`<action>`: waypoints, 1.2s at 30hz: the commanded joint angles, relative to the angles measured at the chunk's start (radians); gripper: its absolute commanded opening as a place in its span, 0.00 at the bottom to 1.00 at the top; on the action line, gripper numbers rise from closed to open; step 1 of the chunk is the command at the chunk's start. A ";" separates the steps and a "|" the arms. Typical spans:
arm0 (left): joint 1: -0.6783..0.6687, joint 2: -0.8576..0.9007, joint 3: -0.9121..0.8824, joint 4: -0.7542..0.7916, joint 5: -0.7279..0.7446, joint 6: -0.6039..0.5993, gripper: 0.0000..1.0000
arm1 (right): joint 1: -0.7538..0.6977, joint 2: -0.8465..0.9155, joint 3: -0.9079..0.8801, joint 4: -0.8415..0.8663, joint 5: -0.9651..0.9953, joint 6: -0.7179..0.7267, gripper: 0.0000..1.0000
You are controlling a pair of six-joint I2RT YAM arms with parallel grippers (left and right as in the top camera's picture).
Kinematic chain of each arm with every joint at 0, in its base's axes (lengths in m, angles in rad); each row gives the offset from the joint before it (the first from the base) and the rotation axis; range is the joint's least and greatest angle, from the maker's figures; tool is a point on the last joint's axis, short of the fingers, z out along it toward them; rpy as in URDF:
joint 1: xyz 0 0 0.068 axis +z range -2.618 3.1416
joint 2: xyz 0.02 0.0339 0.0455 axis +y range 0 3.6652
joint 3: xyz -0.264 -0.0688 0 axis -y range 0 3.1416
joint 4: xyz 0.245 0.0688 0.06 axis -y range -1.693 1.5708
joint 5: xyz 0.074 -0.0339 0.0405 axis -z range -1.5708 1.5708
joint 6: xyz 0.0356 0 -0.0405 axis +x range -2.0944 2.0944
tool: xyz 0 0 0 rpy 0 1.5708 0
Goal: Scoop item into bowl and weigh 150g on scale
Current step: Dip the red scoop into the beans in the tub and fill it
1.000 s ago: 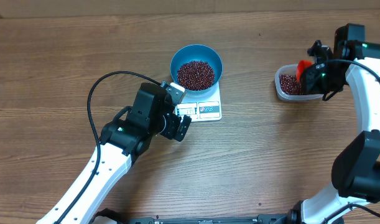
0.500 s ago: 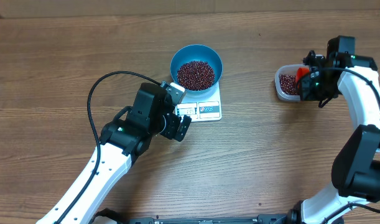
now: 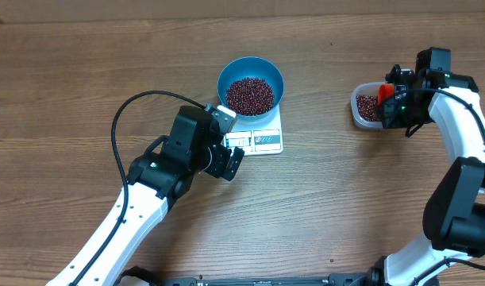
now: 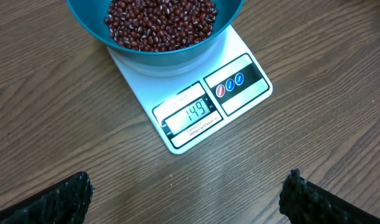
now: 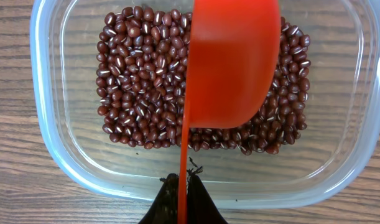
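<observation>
scale (image 4: 193, 106) display reads "149", smaller print beneath it too small to read

Wood-grain surface (image 3: 67, 79): white scale (image 3: 262, 139) near centre, clear plastic container (image 3: 355, 110) well apart, to its right.

Right wrist view. My right gripper (image 5: 181, 190), at the lower edge, is clamped on the thin handle of a red scoop (image 5: 233, 62). The scoop's cup shows its smooth outer side and lies over the beans (image 5: 140, 81), hiding part of them; I cannot tell whether it touches them. The beans form a shallow layer on the floor of a clear container (image 5: 48, 124) with rounded corners, resting on a wooden table (image 5: 12, 186).
</observation>
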 commanded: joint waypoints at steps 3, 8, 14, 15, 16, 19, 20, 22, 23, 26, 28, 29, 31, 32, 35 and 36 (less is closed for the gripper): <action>0.005 0.005 -0.003 0.000 -0.006 0.004 0.99 | -0.004 0.009 -0.006 0.001 -0.003 -0.018 0.04; 0.004 0.005 -0.003 0.000 -0.006 0.004 1.00 | -0.003 0.009 -0.006 -0.026 -0.036 -0.060 0.04; 0.004 0.005 -0.003 0.000 -0.006 0.004 1.00 | -0.003 0.009 -0.006 -0.042 -0.036 -0.061 0.04; 0.005 0.005 -0.003 0.000 -0.006 0.004 0.99 | -0.003 0.009 -0.006 -0.050 -0.036 -0.062 0.04; 0.004 0.005 -0.003 0.000 -0.006 0.004 1.00 | -0.003 0.009 -0.006 -0.060 -0.036 -0.062 0.04; 0.005 0.005 -0.003 0.000 -0.006 0.004 1.00 | -0.004 0.009 -0.006 -0.076 -0.036 -0.066 0.04; 0.005 0.005 -0.003 0.000 -0.006 0.004 1.00 | -0.004 0.009 -0.006 -0.078 -0.036 -0.065 0.04; 0.005 0.005 -0.003 0.000 -0.006 0.004 1.00 | -0.004 0.009 -0.006 -0.085 -0.035 -0.065 0.04; 0.005 0.005 -0.003 0.000 -0.006 0.004 0.99 | -0.004 0.009 -0.006 -0.089 -0.036 -0.065 0.04; 0.005 0.005 -0.003 0.000 -0.006 0.004 0.99 | -0.001 0.009 -0.006 -0.089 -0.036 -0.063 0.04; 0.005 0.005 -0.003 0.000 -0.006 0.004 0.99 | 0.006 0.009 -0.006 -0.085 -0.036 -0.060 0.04; 0.005 0.005 -0.003 0.000 -0.006 0.004 1.00 | 0.009 0.009 -0.006 -0.084 -0.037 -0.060 0.04; 0.005 0.005 -0.003 0.000 -0.006 0.004 1.00 | 0.017 0.009 -0.006 -0.081 -0.036 -0.060 0.04; 0.005 0.005 -0.003 0.000 -0.006 0.004 1.00 | 0.019 0.009 -0.006 -0.081 -0.036 -0.060 0.04; 0.005 0.005 -0.003 0.000 -0.006 0.004 1.00 | 0.026 0.009 -0.006 -0.086 -0.036 -0.060 0.04; 0.005 0.005 -0.003 0.000 -0.006 0.004 0.99 | 0.026 0.009 -0.006 -0.089 -0.035 -0.059 0.04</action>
